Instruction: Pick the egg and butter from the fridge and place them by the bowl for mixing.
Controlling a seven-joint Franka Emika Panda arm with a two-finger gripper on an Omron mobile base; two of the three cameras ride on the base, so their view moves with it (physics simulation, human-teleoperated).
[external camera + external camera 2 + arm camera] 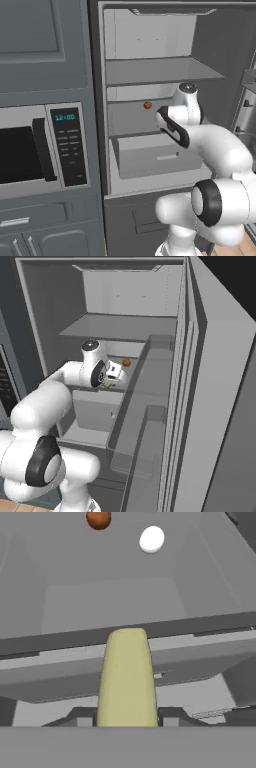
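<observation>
Now the butter (126, 677) sits clamped between the jaws, egg (151, 539) beyond.

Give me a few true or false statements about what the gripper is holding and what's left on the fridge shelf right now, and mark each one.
1. The gripper is shut on the butter. True.
2. The egg is in the gripper too. False: it lies on the fridge shelf, apart from the gripper.
3. A reddish-brown ball lies on the same shelf as the egg. True.
4. The fridge door is closed. False: it stands open, with shelves and the light grey drawer in sight.
5. The microwave clock display is dark. False: it shows lit digits.
</observation>
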